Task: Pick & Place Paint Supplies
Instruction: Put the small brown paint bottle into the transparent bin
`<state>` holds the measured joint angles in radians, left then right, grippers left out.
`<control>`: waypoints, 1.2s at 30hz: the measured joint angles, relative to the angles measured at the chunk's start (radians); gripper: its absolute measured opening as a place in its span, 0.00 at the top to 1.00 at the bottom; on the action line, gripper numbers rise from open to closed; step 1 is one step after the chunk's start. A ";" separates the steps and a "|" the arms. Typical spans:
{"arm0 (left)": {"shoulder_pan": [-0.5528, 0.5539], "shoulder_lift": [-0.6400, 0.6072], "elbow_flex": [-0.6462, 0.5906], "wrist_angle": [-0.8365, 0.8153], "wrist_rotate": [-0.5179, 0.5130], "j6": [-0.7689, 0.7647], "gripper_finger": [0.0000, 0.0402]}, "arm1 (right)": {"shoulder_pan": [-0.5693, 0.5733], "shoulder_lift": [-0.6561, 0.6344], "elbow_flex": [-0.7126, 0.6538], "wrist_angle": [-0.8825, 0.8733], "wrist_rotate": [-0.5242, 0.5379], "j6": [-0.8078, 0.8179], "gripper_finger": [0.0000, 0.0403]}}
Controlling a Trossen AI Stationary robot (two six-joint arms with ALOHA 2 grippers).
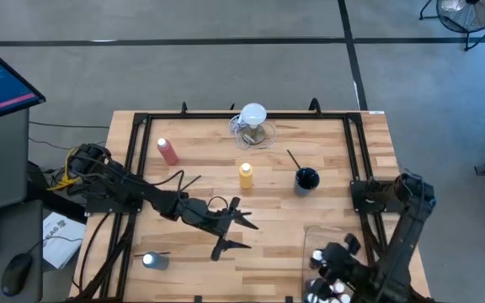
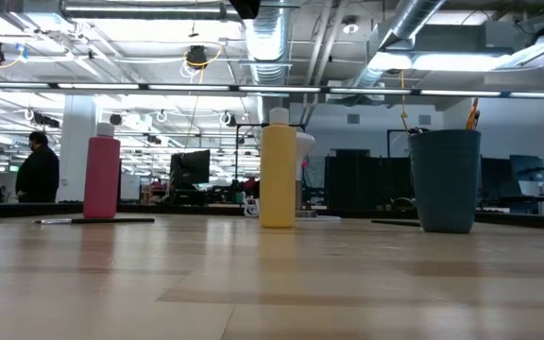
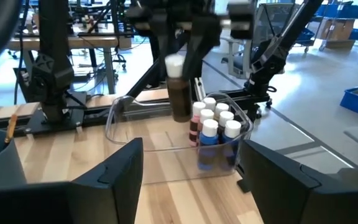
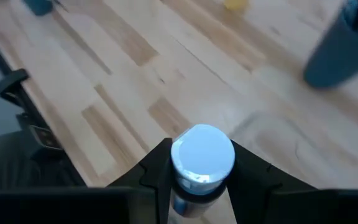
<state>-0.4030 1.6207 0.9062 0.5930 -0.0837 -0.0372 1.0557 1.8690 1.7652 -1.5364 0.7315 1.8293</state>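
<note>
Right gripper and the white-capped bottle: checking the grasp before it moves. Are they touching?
Touching. The right wrist view shows the right gripper with its fingers pressed against both sides of the white-capped bottle.

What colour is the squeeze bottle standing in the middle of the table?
The squeeze bottle is yellow with a white cap, clearest in the low view.
</note>
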 joint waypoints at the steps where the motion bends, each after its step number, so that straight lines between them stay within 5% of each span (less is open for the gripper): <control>1: 0.004 0.000 0.000 0.000 0.000 0.000 0.43 | 0.016 0.000 -0.023 0.001 -0.006 0.047 0.73; 7: 0.024 0.000 0.000 0.001 0.001 0.003 0.44 | 0.076 0.000 -0.126 0.074 -0.020 0.192 0.73; 36: 0.021 0.001 -0.001 0.002 0.002 0.010 0.46 | 0.066 0.000 -0.420 0.519 0.002 0.034 0.73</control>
<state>-0.3820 1.6215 0.9054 0.5947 -0.0814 -0.0269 1.1213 1.8694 1.3449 -1.0177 0.7334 1.8631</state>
